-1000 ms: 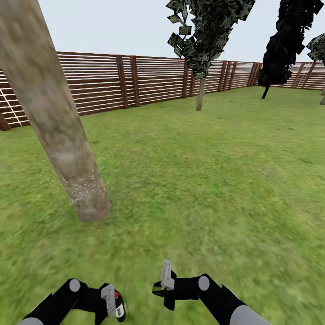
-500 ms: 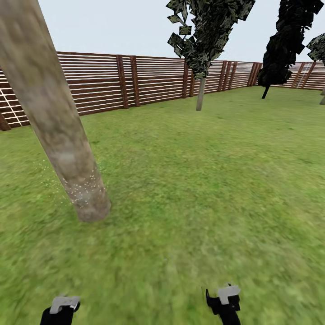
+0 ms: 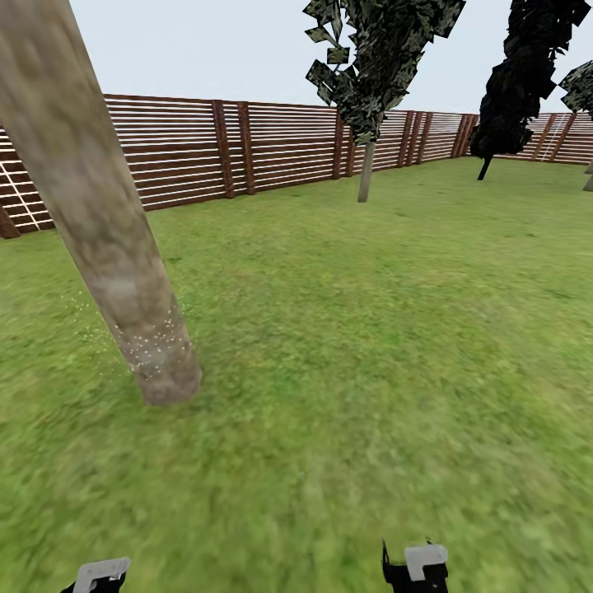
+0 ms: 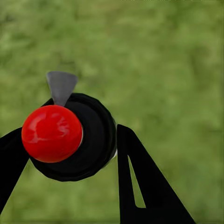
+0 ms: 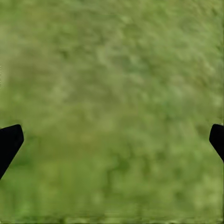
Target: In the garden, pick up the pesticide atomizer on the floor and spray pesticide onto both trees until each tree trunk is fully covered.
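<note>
1. Gripping the pesticide atomizer point(image 4: 70, 140) – left tool point(image 4: 65, 154) clamped on its dark body, red top facing the wrist camera, lawn point(image 4: 168, 70) behind.
2. Right tool point(image 5: 112, 140) – fingers spread wide, nothing between them but grass.
3. Near tree trunk point(image 3: 99, 214) at left of head view, white pesticide point(image 3: 152, 342) specks on its lower part.
4. Second tree point(image 3: 366, 123) stands well apart, by the fence point(image 3: 247, 144).

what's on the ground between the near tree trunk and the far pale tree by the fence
In the head view, only bare lawn lies between the near tree trunk and the far tree; white pesticide specks dot the near trunk's base.
</note>
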Robot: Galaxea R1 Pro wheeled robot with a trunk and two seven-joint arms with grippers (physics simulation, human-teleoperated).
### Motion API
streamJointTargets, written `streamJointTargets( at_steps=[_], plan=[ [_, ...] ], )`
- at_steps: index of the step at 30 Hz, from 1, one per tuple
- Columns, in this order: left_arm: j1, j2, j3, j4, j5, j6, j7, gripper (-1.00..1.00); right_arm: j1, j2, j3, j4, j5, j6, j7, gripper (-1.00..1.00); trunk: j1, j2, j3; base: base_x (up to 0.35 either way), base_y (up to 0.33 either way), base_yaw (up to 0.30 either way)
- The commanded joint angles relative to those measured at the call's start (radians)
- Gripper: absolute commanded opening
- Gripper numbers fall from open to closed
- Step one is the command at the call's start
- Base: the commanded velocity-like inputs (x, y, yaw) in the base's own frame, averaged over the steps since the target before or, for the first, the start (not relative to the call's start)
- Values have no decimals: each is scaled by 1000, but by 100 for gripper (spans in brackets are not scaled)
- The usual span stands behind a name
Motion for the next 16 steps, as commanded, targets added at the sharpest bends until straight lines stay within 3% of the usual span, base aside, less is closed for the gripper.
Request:
streamJointTargets(
  at_steps=[1, 16],
  plan=[
    [-1, 0, 9, 1, -5, -3, -6, -100, 12, 0, 10, 1, -8, -3, -3, 100, 0, 0, -1, 0, 0, 0],
    [-1, 0, 7, 1, -11, -3, -7, -100, 39, 0, 11, 1, -8, -3, -3, 100, 0, 0, -1, 0, 0, 0]
  ],
)
